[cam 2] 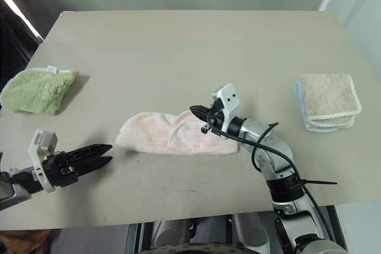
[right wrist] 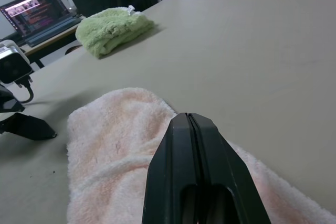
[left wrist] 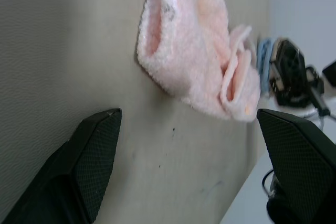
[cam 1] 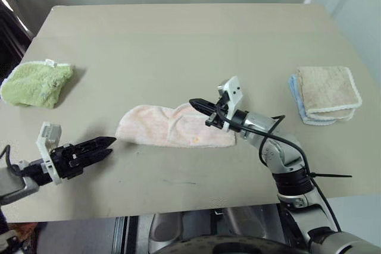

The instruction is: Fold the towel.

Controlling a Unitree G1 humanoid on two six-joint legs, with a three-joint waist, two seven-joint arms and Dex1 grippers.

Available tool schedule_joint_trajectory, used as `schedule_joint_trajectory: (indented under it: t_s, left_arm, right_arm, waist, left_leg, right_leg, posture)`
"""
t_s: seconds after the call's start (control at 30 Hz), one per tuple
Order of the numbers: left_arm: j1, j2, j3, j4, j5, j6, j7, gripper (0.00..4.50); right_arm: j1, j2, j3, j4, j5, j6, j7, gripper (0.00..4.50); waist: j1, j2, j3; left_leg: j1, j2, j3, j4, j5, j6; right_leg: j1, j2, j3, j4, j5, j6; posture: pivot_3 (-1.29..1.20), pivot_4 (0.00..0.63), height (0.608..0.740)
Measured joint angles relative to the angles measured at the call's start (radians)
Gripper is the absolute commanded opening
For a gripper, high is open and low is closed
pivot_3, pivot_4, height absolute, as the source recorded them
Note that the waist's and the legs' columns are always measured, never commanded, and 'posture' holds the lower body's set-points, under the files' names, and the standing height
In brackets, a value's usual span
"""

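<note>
The left gripper [cam 1: 107,147] sits at lower left, jaws spread wide and empty, its tips just short of the towel's left end. The right gripper [cam 1: 196,104], jaws pressed together and holding nothing, hovers over the towel [cam 1: 172,128], which lies folded mid-frame on the tabletop [cam 1: 178,46]. The right wrist view adds a laptop [right wrist: 39,17] beyond the green towel [right wrist: 113,30]; the head views show stacked cloths [cam 1: 326,94] at right.

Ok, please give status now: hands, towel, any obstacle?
Left hand open, off the towel. Right hand shut, over the towel, holding nothing. Towel lies bunched, folded over. No obstacle near.
</note>
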Motion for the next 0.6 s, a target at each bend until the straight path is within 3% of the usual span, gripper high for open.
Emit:
schedule_joint_trajectory:
  t_s: [0.3,0.4,0.6]
  left_arm:
    - [-0.183,-0.064,-0.001,0.14,-0.038,0.0,0.19,4.48]
    - [-0.238,-0.082,-0.029,0.155,-0.073,0.0,0.235,4.48]
    - [-0.247,-0.077,-0.111,0.138,-0.162,0.0,0.272,4.48]
  right_arm:
    - [0.027,0.0,-0.008,-0.018,0.001,0.019,-0.035,0.0]
    - [0.032,0.0,-0.011,-0.039,0.001,0.027,-0.043,0.0]
    - [0.041,-0.004,-0.017,-0.05,0.001,0.045,-0.057,0.0]
  waist:
    - [0.01,0.001,0.001]
    - [0.008,-0.003,0.0]
    - [0.0,-0.006,0.0]
  left_leg:
    - [0.003,-0.002,-0.005,0.0,-0.004,-0.01]
    - [0.0,-0.002,-0.005,0.0,0.009,-0.009]
    - [0.0,-0.002,-0.003,-0.001,0.003,-0.014]
  right_leg:
    - [0.006,0.0,-0.001,0.002,-0.005,0.007]
    - [0.005,0.0,-0.001,0.004,-0.004,0.007]
    - [0.001,0.0,-0.001,0.005,-0.006,0.001]
  posture:
    - [0.0,0.15,0.703]
    - [0.0,0.15,0.703]
    - [0.0,0.15,0.703]
